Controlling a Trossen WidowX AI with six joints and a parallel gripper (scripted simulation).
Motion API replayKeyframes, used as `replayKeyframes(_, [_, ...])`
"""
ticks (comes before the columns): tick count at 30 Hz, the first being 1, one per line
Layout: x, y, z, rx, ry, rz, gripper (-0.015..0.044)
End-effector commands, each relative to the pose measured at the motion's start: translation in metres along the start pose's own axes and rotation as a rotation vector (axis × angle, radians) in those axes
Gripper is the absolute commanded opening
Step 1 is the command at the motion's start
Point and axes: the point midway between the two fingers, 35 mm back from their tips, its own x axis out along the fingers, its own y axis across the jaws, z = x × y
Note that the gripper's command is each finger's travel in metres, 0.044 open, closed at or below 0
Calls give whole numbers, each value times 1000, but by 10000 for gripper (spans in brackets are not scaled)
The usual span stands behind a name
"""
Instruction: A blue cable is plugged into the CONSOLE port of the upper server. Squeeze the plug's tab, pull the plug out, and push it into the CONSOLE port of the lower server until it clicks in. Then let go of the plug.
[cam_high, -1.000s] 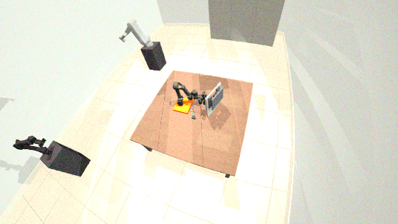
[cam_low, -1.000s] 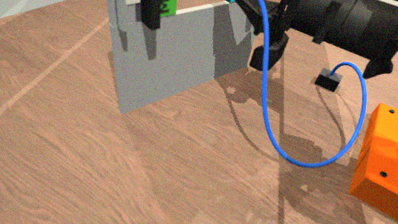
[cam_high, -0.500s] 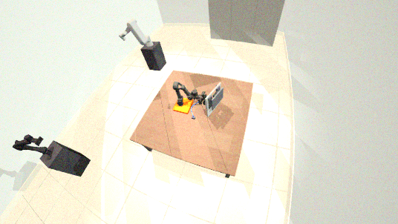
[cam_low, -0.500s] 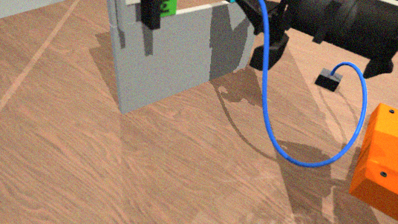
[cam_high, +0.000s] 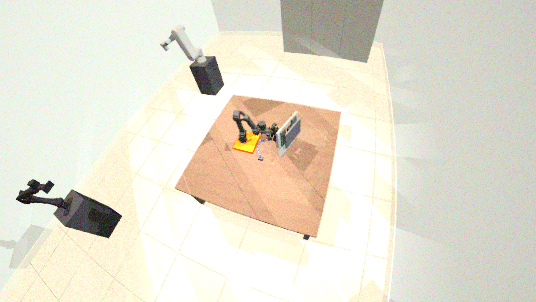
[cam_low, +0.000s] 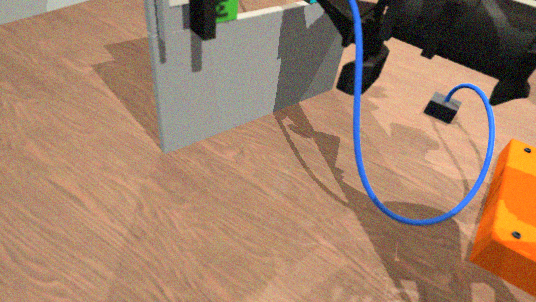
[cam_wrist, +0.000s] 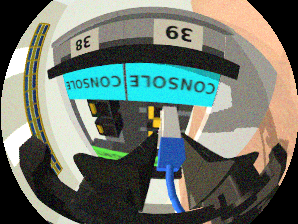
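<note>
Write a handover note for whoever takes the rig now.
Gripper: shut on the blue plug.
Plug: under the larger CONSOLE label, below tag 39; seating and which server unclear.
Cable: loops to a small block.
Done: plug gripped; transfer unconfirmed.
Left: confirm the lower port, seat until it clicks, release.
</note>
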Motion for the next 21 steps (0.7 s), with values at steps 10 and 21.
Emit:
replayKeyframes(10, [-1,1,0,0,1,3,0])
replayKeyframes(21, [-3,6,-2,-1,2,15,0])
